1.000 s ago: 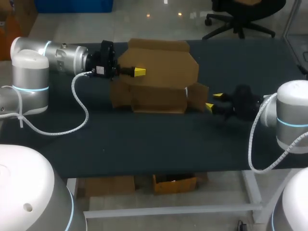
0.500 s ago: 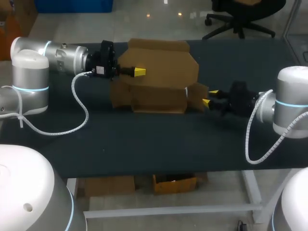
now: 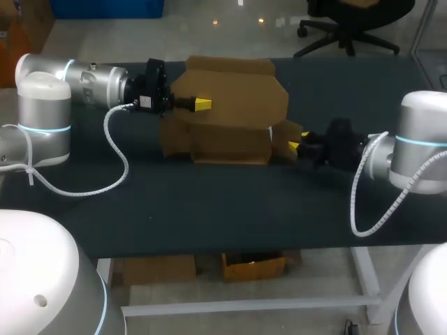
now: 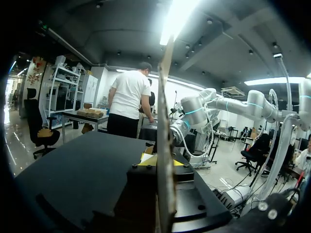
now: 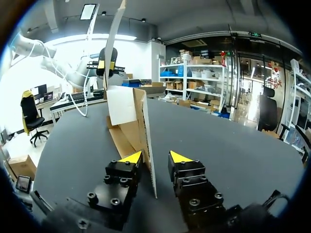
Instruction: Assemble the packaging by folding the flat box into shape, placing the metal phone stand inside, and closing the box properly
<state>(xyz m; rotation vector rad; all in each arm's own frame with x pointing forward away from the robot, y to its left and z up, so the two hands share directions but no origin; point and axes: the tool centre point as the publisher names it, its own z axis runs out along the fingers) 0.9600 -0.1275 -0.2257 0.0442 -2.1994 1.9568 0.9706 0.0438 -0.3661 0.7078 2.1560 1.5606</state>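
Observation:
The brown cardboard box lies half folded on the far middle of the table, with its big panel raised. My left gripper comes in from the left and is shut on that panel. In the left wrist view the panel's edge stands upright, pinched between the yellow tips of the left gripper. My right gripper is at the box's right side flap. In the right wrist view this flap stands between the fingers of the right gripper, close to one fingertip, with a gap to the other. No phone stand is in view.
The dark table top stretches wide in front of the box, as far as the near edge. The left arm's white cable loops over the table at the left.
My right gripper has moved left onto the box's side flap and its fingers have narrowed around it. The left arm and the raised panel have stayed still.

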